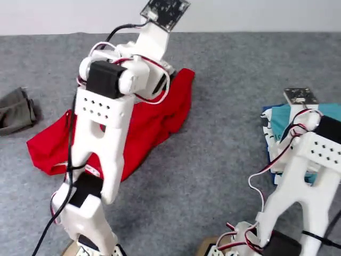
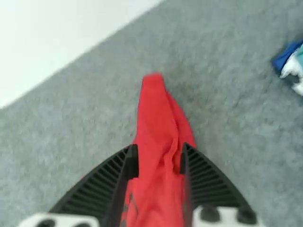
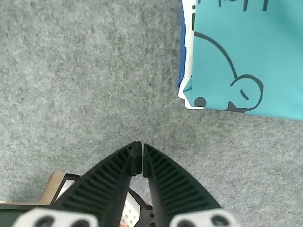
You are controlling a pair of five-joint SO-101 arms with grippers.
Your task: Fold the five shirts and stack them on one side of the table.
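Note:
A red shirt (image 1: pixel 154 117) lies crumpled across the grey table, partly under the left arm. My left gripper (image 2: pixel 158 158) is partly open over a fold of that red shirt (image 2: pixel 158 137), which rises between its black fingers. At the right edge rests a folded stack of shirts (image 1: pixel 325 114) with a teal one on top, above a white and a blue layer. In the right wrist view the teal shirt (image 3: pixel 246 52) carries a dark line drawing. My right gripper (image 3: pixel 142 153) is shut with nothing in it, over bare carpet near the stack's corner.
A dark grey-olive shirt (image 1: pixel 17 111) sits bunched at the left edge. The grey felt tabletop (image 1: pixel 224 160) is bare between the two arms. A white wall (image 1: pixel 240 13) runs along the far side. The arm bases (image 1: pixel 240 240) stand at the near edge.

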